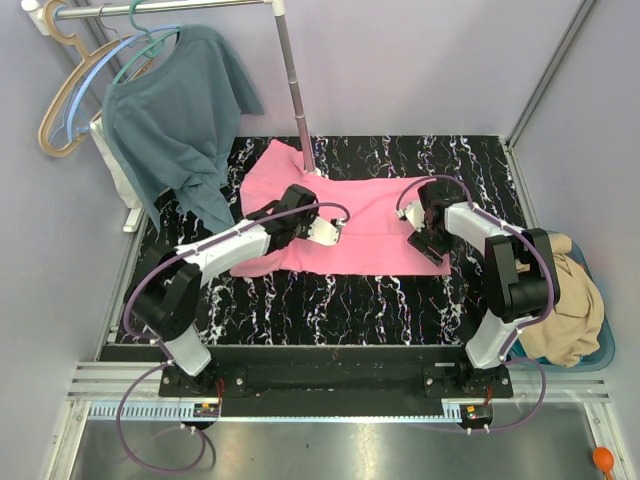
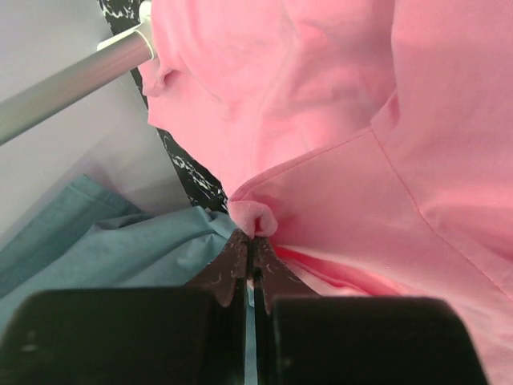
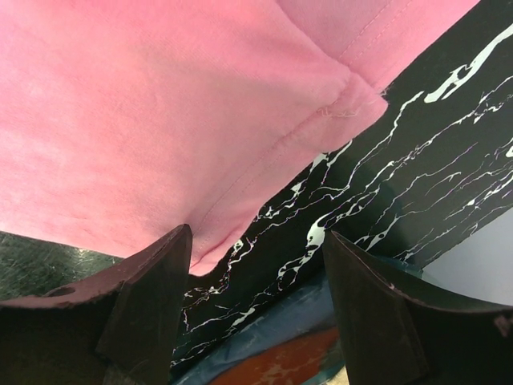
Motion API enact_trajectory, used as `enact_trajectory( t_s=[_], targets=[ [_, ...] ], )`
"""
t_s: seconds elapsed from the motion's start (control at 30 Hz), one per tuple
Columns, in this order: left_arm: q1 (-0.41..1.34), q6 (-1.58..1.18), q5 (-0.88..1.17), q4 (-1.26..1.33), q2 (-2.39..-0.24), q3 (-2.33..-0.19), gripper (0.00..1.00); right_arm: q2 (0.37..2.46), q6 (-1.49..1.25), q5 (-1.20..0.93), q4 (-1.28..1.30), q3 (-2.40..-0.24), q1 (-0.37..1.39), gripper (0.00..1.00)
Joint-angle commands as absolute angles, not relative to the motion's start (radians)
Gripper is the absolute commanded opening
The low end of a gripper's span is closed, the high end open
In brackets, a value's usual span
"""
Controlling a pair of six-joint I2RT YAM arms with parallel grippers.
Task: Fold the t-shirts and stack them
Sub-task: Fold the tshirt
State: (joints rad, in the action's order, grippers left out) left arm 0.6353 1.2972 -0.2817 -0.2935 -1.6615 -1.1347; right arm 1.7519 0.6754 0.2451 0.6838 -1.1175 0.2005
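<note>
Pink t-shirt (image 1: 375, 225) lies spread on the black marbled table (image 1: 330, 305) for folding; the left gripper (image 2: 253, 241) is pinched tight on a tuck of its edge, likely to lift it; the right gripper (image 3: 256, 241) hovers over a hem corner, jaws apart, empty.

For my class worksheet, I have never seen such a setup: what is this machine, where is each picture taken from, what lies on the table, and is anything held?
These are two robot arms bolted at the table's near edge, each ending in a two-finger gripper. One picture looks down from above; the other two come from cameras on the arms' wrists. A pink t-shirt lies spread on the black marbled table. The left gripper is shut, pinching a small fold of it. The right gripper stands open over the shirt's corner, holding nothing. A teal shirt hangs at the left; a tan shirt sits in a blue basket at the right.
</note>
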Motion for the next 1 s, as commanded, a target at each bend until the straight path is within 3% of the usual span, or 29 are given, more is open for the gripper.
enact_trajectory(
  t_s=[0.0,0.13,0.17,0.27,0.3,0.43,0.53,0.77,0.97],
  targets=[
    [0.64,1.328,-0.324,-0.229,-1.689,-1.169,0.06,1.723,0.667,0.256,0.66,-1.109,0.195,0.74],
    [0.638,1.335,-0.328,-0.158,-1.687,-1.137,0.3,1.723,0.667,0.258,0.655,-1.103,0.195,0.74],
    [0.64,1.332,-0.33,-0.146,-1.686,-1.132,0.49,1.724,0.667,0.258,0.657,-1.101,0.195,0.75],
    [0.635,1.318,-0.342,-0.045,-1.678,-1.094,0.61,1.724,0.666,0.258,0.655,-1.098,0.195,0.74],
    [0.627,1.304,-0.342,-0.023,-1.668,-1.086,0.72,1.723,0.666,0.258,0.653,-1.097,0.195,0.75],
    [0.6,1.252,-0.322,-0.005,-1.62,-1.066,0.94,1.721,0.664,0.256,0.652,-1.086,0.195,0.75],
    [0.557,1.21,-0.279,-0.034,-1.568,-1.057,0.98,1.718,0.666,0.259,0.646,-1.078,0.195,0.75],
    [0.42,1.201,-0.116,-0.176,-1.474,-1.002,0.99,1.727,0.654,0.255,0.644,-1.083,0.193,0.75],
    [0.302,1.181,0.087,-0.404,-1.496,-1.107,0.98,1.733,0.641,0.248,0.637,-1.068,0.196,0.75]
  ],
)
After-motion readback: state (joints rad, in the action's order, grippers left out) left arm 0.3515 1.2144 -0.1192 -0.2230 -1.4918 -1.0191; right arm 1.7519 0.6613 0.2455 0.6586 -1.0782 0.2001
